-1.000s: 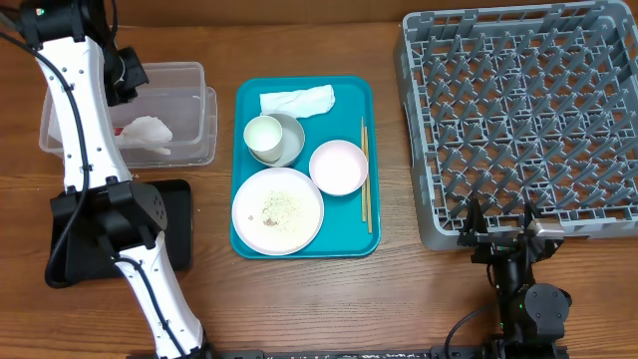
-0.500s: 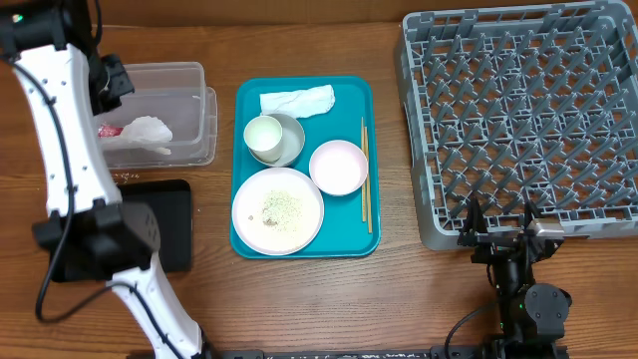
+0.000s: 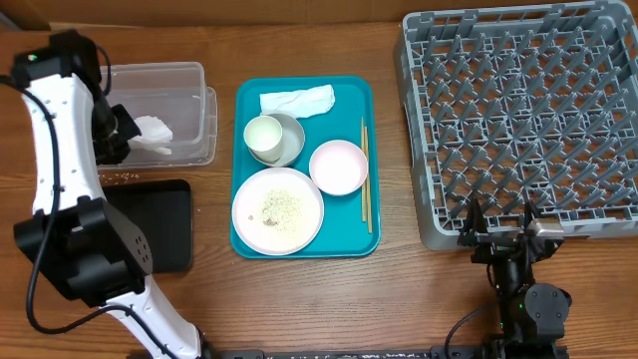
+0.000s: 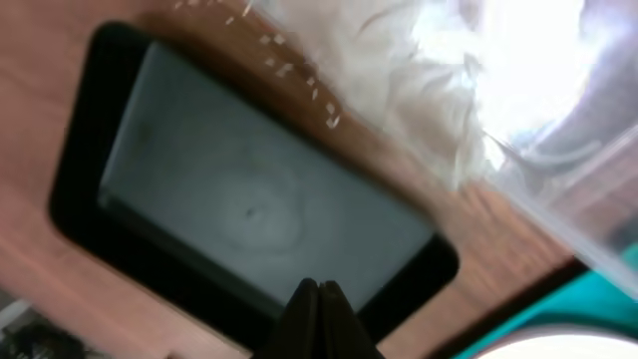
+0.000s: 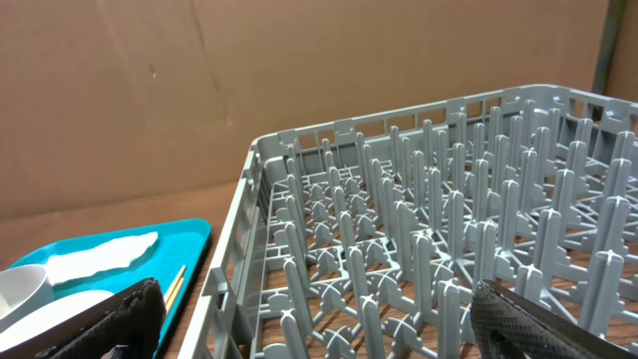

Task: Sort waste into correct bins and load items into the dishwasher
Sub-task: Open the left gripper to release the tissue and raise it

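My left gripper (image 3: pixel 110 145) is shut and empty, hovering at the left front edge of the clear tub (image 3: pixel 189 75). A crumpled napkin (image 3: pixel 152 131) lies in that tub. In the left wrist view the shut fingertips (image 4: pixel 317 295) hang over the black tray (image 4: pixel 239 204), with rice grains (image 4: pixel 289 65) on the wood beside the napkin (image 4: pixel 399 70). The teal tray (image 3: pixel 349 234) carries another napkin (image 3: pixel 296 100), a white cup (image 3: pixel 262 135) inside the grey bowl (image 3: pixel 290 140), the pink bowl (image 3: pixel 339 167) and the plate (image 3: pixel 278 209) dusted with rice. My right gripper (image 3: pixel 498 221) stands open and empty at the front edge of the dish rack (image 3: pixel 523 120).
Wooden chopsticks (image 3: pixel 365 175) lie along the teal tray's right side. The black tray (image 3: pixel 164 224) sits in front of the tub, with rice grains (image 3: pixel 122 178) scattered between them. In the right wrist view the rack's pegs (image 5: pixel 429 249) fill the space ahead of the open fingers (image 5: pixel 110 319).
The left arm has swung, carrying its shut gripper from the tub's back left corner toward the tub's front left edge. The right arm has not moved.
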`<action>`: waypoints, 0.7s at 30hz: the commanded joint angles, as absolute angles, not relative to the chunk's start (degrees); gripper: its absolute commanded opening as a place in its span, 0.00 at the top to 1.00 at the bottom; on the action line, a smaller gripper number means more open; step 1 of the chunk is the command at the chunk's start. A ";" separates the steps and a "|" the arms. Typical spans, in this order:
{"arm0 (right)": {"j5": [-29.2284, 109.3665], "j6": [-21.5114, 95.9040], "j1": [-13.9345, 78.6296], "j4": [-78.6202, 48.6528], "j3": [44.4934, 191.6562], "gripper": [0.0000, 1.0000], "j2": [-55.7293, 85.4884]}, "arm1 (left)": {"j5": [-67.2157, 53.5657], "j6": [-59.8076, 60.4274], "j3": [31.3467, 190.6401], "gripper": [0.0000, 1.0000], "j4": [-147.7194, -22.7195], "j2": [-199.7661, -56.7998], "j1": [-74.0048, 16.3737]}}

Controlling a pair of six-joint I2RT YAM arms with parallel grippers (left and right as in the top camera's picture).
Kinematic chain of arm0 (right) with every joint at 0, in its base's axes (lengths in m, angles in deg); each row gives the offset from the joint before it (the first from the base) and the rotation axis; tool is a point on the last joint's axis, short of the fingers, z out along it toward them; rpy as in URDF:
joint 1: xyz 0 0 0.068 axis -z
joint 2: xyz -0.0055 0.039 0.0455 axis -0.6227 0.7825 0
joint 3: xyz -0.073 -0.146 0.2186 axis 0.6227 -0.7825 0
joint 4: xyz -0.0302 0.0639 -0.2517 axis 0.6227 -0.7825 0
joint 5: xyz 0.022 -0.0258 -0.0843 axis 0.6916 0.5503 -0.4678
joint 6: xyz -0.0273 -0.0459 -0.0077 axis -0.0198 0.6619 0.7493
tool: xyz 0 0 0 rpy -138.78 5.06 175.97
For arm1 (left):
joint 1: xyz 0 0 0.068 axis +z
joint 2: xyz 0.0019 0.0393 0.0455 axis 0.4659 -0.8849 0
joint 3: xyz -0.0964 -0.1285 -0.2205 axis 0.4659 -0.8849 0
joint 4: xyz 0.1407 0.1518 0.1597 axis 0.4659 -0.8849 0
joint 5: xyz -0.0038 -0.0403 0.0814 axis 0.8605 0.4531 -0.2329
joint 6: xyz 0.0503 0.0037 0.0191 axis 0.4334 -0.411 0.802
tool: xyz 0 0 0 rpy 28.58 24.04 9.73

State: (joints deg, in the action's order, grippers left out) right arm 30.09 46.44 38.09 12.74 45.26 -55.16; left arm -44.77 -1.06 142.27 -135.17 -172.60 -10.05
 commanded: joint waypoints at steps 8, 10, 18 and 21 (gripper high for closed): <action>29.70 46.66 37.82 13.16 44.67 0.00 -55.73 | -44.70 -2.28 140.22 0.96 -124.00 -173.01 -10.10; 29.72 46.66 37.82 13.16 44.67 0.00 -55.73 | -44.03 -2.26 139.89 0.96 -122.02 -173.28 -10.10; 29.70 46.64 37.82 13.16 44.67 0.00 -55.73 | -38.80 -2.28 138.10 0.96 -115.74 -175.24 -10.12; 29.72 46.66 37.82 13.16 44.67 0.00 -55.73 | -37.47 -2.28 138.10 0.96 -113.45 -177.54 -10.16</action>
